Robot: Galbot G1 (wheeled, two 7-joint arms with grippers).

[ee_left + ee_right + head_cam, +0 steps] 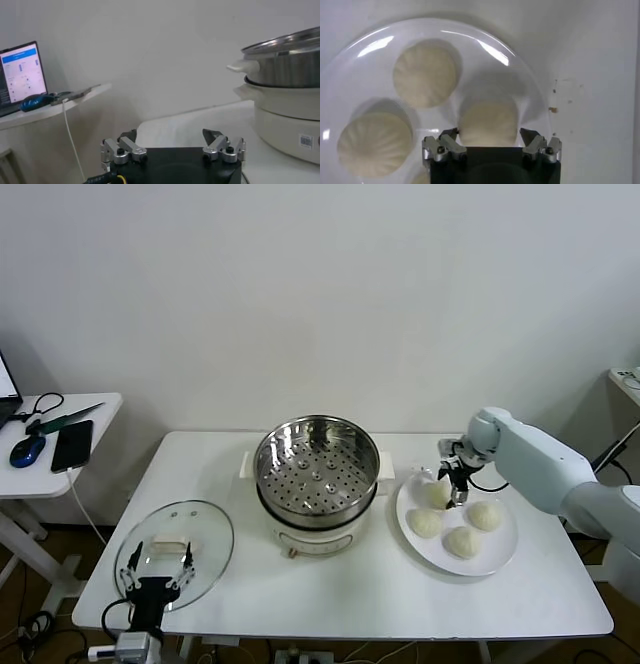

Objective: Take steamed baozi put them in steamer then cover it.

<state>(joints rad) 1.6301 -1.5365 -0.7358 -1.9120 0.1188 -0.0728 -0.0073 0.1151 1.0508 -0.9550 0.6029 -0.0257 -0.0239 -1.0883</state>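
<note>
Several pale baozi lie on a white plate (505,559) right of the steamer (316,469), whose steel basket has nothing in it. My right gripper (455,489) is down over the plate's far-left baozi (437,495). In the right wrist view that baozi (488,122) sits between the gripper's (490,134) fingers: one fingertip touches it, and a small gap shows at the other. Three other baozi (425,74) (374,144) lie beside it. The glass cover (200,529) lies flat at the table's front left. My left gripper (158,576) hangs open above it, holding nothing.
The steamer's pot base (287,117) stands well to the right of the left gripper (170,136). A side table (60,446) at far left carries a phone, a mouse and a laptop (20,72). A cable hangs from its edge.
</note>
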